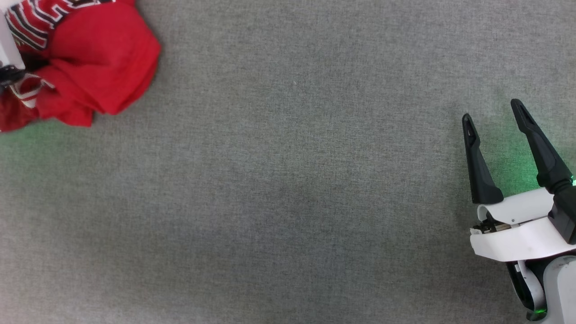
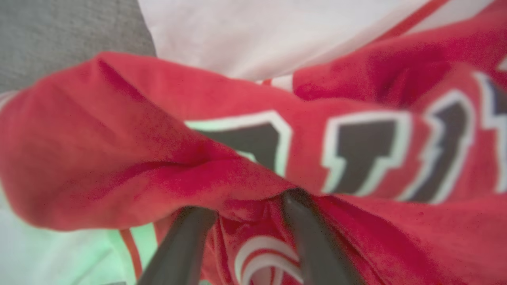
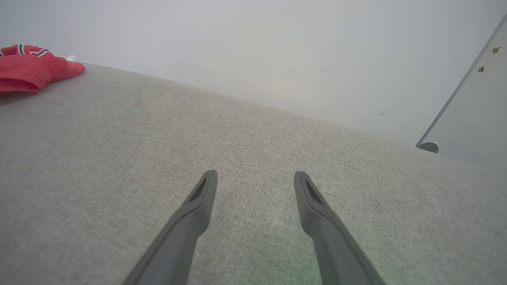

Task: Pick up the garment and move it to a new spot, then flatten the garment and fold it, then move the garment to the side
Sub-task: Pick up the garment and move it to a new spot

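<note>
The garment [image 1: 99,58] lies bunched at the far left of the grey fabric surface [image 1: 288,180], red with black white-outlined lettering and striped trim. It is also small and far off at the upper left of the right wrist view [image 3: 27,69]. In the left wrist view the garment [image 2: 119,118] is right against the lens. My left gripper [image 2: 245,206] is open, its fingers pushed into the red folds, with the left tip hidden under one. Its pale forearm [image 1: 6,45] enters at the head view's left edge. My right gripper [image 1: 492,110] hovers open and holds nothing at the lower right [image 3: 255,174].
A wide stretch of grey surface separates the garment from my right gripper. Beyond the surface's far edge is a pale wall [image 3: 277,59], with a slanted grey strip and a round foot [image 3: 427,147] at the right.
</note>
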